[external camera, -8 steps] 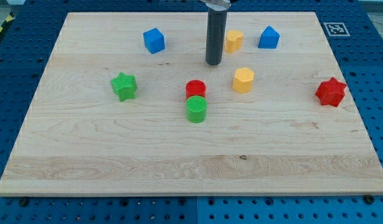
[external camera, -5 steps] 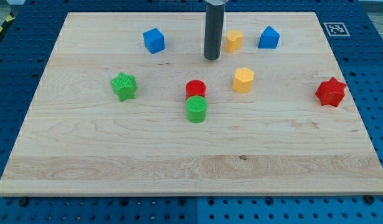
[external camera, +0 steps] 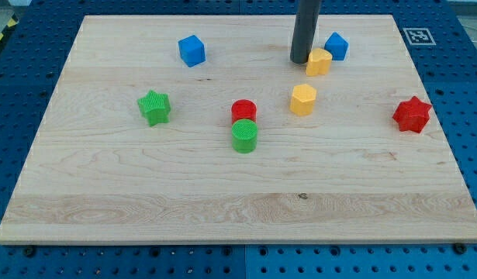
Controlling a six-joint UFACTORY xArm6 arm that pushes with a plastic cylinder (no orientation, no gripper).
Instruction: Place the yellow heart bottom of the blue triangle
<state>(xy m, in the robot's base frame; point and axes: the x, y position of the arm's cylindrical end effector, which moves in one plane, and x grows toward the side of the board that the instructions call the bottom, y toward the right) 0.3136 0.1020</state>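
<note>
Rod only, no claw to judge. Tip [external camera: 302,61] shoved yellow heart [external camera: 319,61] rightward; now seemingly touching blue triangle [external camera: 337,46], lower-left.

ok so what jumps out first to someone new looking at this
The dark rod near the view's top, my tip right against the left side of the yellow heart, which sits close below and left of the blue triangle. Next, the red cylinder and green cylinder touching mid-board.
</note>
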